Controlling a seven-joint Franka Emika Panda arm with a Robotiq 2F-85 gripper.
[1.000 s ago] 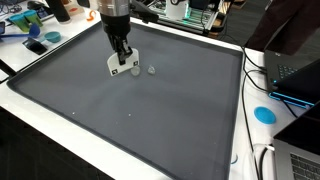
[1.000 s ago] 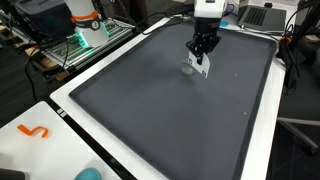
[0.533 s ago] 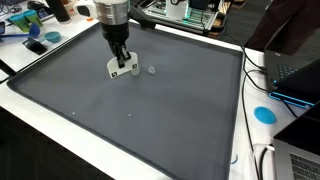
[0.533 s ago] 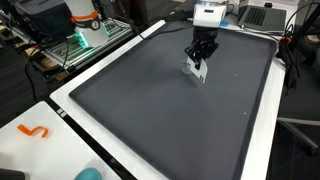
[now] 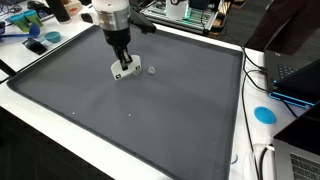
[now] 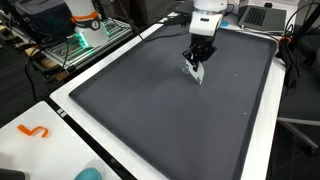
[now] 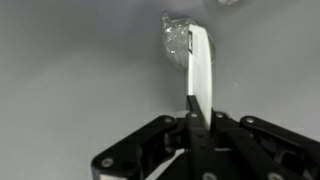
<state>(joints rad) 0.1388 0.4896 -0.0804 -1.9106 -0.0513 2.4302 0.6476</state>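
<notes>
The gripper [image 5: 122, 62] hung over the far part of a wide dark mat [image 5: 160, 115], its jaws pinching a thin white piece [image 5: 125, 71] between them. The lower end of the white piece rested on or just above the mat; which of the two could not be told. In the wrist view the gripper [image 7: 190, 125] came in from the near edge, and the white piece [image 7: 200, 70] showed edge-on as a narrow strip running away from the fingers. A clear, glassy lump [image 7: 175, 42] touched the strip's far end on the left; whether it was joined to the strip could not be told. In an exterior view a small clear object [image 5: 151, 70] lay on the mat just to the right of the white piece, apart from it. The gripper [image 6: 198, 62] stood upright over the mat [image 6: 150, 110] with the white piece [image 6: 196, 72] below it. A blue disc [image 5: 264, 114] lay on the white surface right of the mat, well apart from the gripper.
</notes>
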